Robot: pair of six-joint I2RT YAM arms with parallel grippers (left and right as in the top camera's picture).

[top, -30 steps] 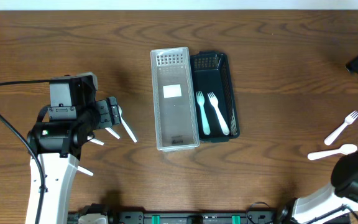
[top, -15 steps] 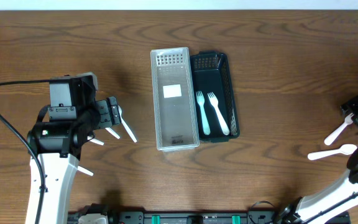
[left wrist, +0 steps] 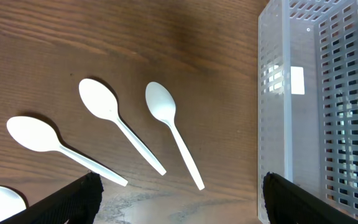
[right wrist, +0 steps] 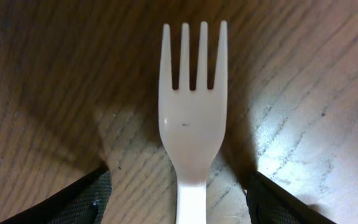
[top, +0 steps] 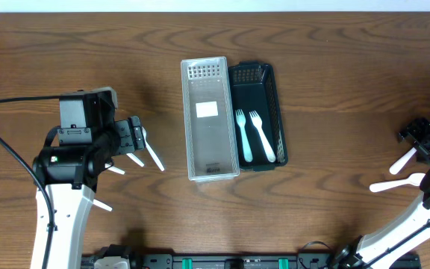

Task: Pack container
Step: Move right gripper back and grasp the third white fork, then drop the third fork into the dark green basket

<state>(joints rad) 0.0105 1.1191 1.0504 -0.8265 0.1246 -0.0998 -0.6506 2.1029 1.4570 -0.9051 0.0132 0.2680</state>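
Right pincer [right wrist: 180,202] hangs low, spread wide astride the white fork [right wrist: 191,124].

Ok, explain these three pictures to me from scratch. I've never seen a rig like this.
The machine is a two-armed robot at a wooden table. Each arm ends in a two-finger gripper. The wide picture looks straight down from above. The other two come from small cameras on the wrists, each looking past that arm's own fingers.

In the middle stands a clear container. Right beside it is a dark tray with two white forks in it. The left gripper hangs open over several white spoons. The right gripper is open, with a finger on each side of a white fork that lies on the table. A lone spoon lies nearby. Nothing is held.
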